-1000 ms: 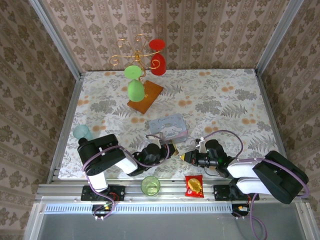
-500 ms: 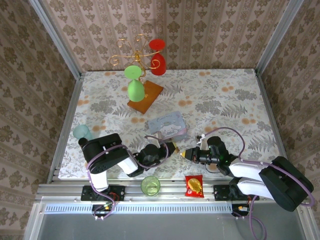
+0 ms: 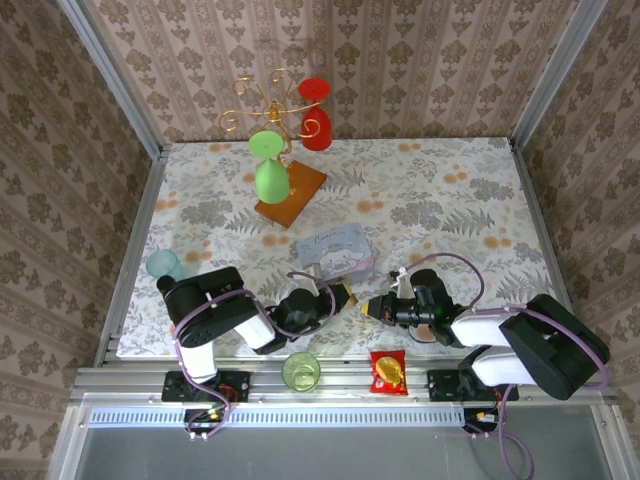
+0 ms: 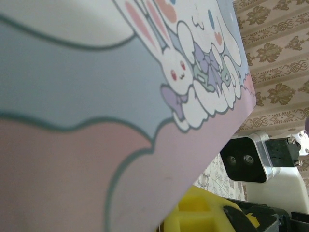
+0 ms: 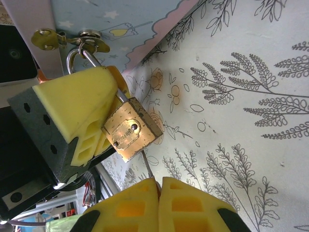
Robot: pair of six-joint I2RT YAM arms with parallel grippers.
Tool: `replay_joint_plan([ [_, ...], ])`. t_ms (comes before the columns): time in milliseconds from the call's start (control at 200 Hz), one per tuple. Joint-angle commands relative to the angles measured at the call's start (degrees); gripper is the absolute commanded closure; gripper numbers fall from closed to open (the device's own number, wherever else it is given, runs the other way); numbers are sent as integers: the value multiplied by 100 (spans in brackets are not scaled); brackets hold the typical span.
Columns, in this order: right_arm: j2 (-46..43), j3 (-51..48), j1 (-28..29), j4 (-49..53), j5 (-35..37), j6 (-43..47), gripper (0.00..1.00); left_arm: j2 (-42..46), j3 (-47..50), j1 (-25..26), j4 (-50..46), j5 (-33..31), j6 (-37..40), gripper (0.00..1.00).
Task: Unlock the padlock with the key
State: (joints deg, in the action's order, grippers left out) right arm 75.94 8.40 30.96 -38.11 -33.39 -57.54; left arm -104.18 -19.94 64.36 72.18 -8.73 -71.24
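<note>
Right wrist view: the right gripper [image 5: 159, 182] is pressed together on the key [image 5: 147, 166]. The key's tip sits just under the padlock [image 5: 131, 129]. The left gripper [image 3: 343, 297] pinches the padlock, which hangs from the clasp [image 5: 89, 36] of the blue cartoon tin [image 5: 120, 14]. The thin key could miss the hole, or bend if it is pushed in crooked. The tin's edge is close above the padlock. There is room to move over the flowery table [image 5: 251, 96].

Floral table [image 3: 450, 200] bears cartoon tin [image 3: 335, 250], cup stand [image 3: 290, 195] and teal cup [image 3: 163, 264].
</note>
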Motion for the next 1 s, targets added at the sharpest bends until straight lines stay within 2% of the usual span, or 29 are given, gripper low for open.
replay_joint_plan([
  [0,188,100,-29,-667,-118,-143,100,113,70,11,121,59,-319,100],
  [295,1673,-23,-23,-3108,-163,-1473,100,387,-50,130,129,-133,-454,100],
  [385,2059,-38,-20,-3617,-125,-1628,100,425,-129,136,138,-122,-502,100],
  [625,2145,38,-3,-3650,41,-1676,100,503,-150,168,185,-145,-668,100],
  [995,1479,-137,-54,-3618,421,-1683,100,606,-171,94,183,-247,-824,100],
])
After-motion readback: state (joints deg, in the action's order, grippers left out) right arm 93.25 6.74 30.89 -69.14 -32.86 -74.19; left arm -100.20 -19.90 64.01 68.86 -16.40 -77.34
